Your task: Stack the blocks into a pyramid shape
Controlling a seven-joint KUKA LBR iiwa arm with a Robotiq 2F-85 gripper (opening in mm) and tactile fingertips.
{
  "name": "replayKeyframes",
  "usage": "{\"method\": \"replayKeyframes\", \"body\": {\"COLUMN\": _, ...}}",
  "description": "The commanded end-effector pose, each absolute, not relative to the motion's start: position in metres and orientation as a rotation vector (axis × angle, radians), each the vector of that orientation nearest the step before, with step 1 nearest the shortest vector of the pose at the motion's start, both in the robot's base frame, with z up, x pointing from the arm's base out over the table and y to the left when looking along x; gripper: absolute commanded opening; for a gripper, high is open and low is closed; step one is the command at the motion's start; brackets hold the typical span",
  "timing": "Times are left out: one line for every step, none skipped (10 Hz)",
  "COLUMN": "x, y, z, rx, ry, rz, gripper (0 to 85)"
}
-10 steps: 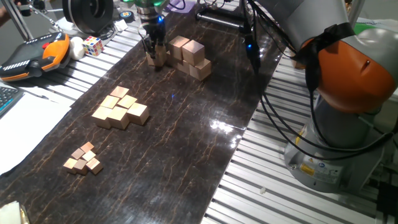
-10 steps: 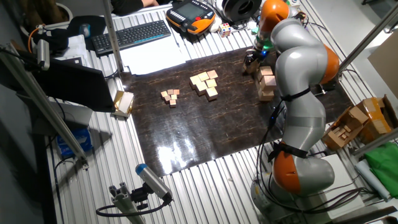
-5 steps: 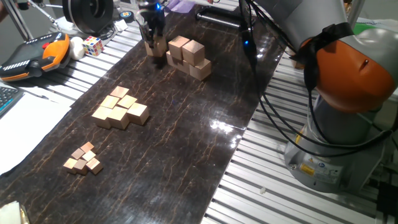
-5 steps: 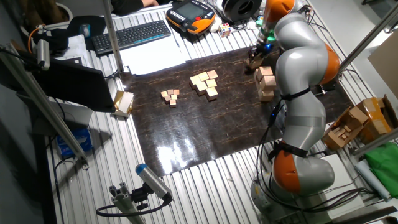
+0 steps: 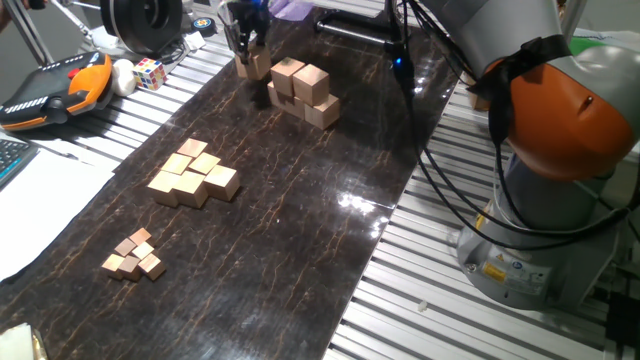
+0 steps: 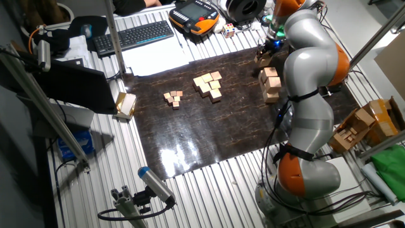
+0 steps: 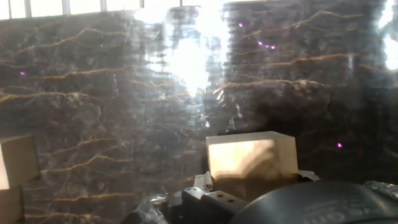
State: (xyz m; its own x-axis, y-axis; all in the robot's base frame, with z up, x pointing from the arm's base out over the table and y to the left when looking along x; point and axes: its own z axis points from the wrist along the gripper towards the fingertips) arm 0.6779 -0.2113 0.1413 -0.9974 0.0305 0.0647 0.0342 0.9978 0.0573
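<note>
Left of the dark marble-patterned table (image 5: 300, 230): a cluster of tiny tan cubes (image 5: 135, 254), then a cluster of medium tan cubes (image 5: 193, 173), both flat and well apart from the work.

Further along, near the far end: gripper (image 5: 248, 62) raised clear of the tabletop, jaws pinching one large tan block (image 5: 256, 65) between them. In the hand view, block (image 7: 252, 155) seated squarely between the fingers, top face bright with glare, marble behind it and other tan blocks at the left edge.

Just to the right: partly built pyramid (image 5: 305, 92) of large tan blocks, stacked in steps, two cubes on the upper level. Exact count of cubes hard to tell from here. In the other fixed view, same stack (image 6: 271, 84) beside the arm's elbow, gripper (image 6: 262, 54) near it but apart.

Judged step: lifting the held block straight up.

To do it well: keep enough height to clear the upper cubes before moving sideways. Line the block's faces parallel with the stack's edges. Lower straight down, centred over the seam between two supporting cubes, or flush against the base row if that row needs widening. Release only once the block rests flat. Lift straight up afterwards to avoid nudging neighbours.

Far right: robot base (image 5: 560, 200), orange and grey, off the table.
</note>
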Motion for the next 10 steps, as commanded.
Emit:
{"method": "replayKeyframes", "body": {"x": 0.676, "y": -0.212, "z": 0.146, "rx": -0.057, "ry": -3.075, "rz": -0.087, "gripper": 58.0}}
{"method": "replayKeyframes", "body": {"x": 0.673, "y": -0.212, "z": 0.152, "rx": -0.069, "ry": -3.071, "rz": -0.080, "gripper": 58.0}}
{"method": "replayKeyframes", "body": {"x": 0.669, "y": -0.213, "z": 0.159, "rx": -0.088, "ry": -3.066, "rz": -0.076, "gripper": 58.0}}
{"method": "replayKeyframes", "body": {"x": 0.665, "y": -0.215, "z": 0.165, "rx": -0.097, "ry": -3.060, "rz": -0.073, "gripper": 58.0}}
{"method": "replayKeyframes", "body": {"x": 0.662, "y": -0.216, "z": 0.170, "rx": -0.104, "ry": -3.058, "rz": -0.066, "gripper": 58.3}}
{"method": "replayKeyframes", "body": {"x": 0.659, "y": -0.216, "z": 0.175, "rx": -0.114, "ry": -3.058, "rz": -0.061, "gripper": 58.3}}
{"method": "replayKeyframes", "body": {"x": 0.654, "y": -0.217, "z": 0.180, "rx": -0.130, "ry": -3.057, "rz": -0.065, "gripper": 58.0}}
{"method": "replayKeyframes", "body": {"x": 0.649, "y": -0.216, "z": 0.186, "rx": -0.137, "ry": -3.053, "rz": -0.064, "gripper": 57.3}}
{"method": "replayKeyframes", "body": {"x": 0.642, "y": -0.216, "z": 0.191, "rx": -0.141, "ry": -3.050, "rz": -0.059, "gripper": 56.3}}
{"method": "replayKeyframes", "body": {"x": 0.635, "y": -0.217, "z": 0.196, "rx": -0.148, "ry": -3.045, "rz": -0.056, "gripper": 55.3}}
